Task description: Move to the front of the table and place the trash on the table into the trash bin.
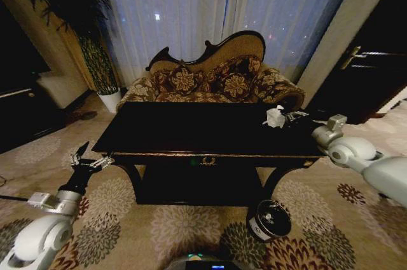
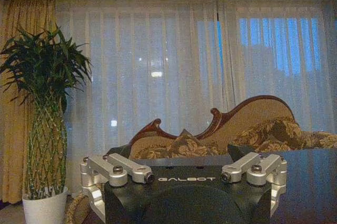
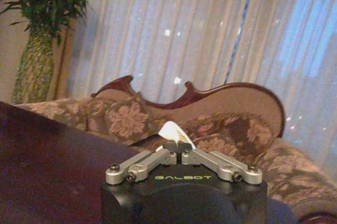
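Black table [image 1: 191, 130] ahead, bin [image 1: 269, 219] on the carpet below its right front corner. White paper lump [image 1: 275, 117] at the table's right end, nearest the right gripper [image 3: 178, 145], pinched shut on white paper. Left gripper [image 1: 86, 159] off the left corner, spread wide, empty.

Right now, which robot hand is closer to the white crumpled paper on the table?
Right. The right gripper is shut on the white paper at the table's right end; the left gripper hangs open off the table's left corner.
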Available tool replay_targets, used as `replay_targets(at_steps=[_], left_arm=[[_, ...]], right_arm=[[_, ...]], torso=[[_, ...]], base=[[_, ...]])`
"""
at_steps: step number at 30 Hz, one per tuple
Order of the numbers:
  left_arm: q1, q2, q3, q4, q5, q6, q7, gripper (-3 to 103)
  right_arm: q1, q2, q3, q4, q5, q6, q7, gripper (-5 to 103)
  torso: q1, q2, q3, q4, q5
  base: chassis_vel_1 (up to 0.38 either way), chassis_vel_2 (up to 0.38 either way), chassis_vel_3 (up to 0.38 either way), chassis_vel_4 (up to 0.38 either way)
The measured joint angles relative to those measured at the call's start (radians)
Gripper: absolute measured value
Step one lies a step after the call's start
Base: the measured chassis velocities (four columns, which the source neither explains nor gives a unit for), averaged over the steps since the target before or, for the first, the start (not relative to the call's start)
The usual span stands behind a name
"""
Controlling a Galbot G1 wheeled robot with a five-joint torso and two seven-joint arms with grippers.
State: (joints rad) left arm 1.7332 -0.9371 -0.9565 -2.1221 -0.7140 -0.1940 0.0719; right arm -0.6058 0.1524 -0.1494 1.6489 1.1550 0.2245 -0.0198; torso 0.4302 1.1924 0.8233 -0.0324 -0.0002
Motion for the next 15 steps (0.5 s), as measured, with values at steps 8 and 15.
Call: replay_targets(at_steps=[8, 15], left_arm=[[0.000, 0.000, 0.000, 0.000, 0.000, 0.000, 0.000, 100], [0.000, 0.000, 0.000, 0.000, 0.000, 0.000, 0.000, 100]], right_arm=[[-0.214, 0.031, 0.188, -0.024, -0.046, 0.088, 0.018, 0], [-0.636, 0.127, 0.618, 0.005, -0.087, 0.102, 0.041, 0]], torso=[[0.000, 0.000, 0.000, 0.0002, -0.0001], [0.000, 0.000, 0.000, -0.0001, 0.0001]], base=[[0.000, 0.000, 0.000, 0.000], [0.000, 0.000, 0.000, 0.000]])
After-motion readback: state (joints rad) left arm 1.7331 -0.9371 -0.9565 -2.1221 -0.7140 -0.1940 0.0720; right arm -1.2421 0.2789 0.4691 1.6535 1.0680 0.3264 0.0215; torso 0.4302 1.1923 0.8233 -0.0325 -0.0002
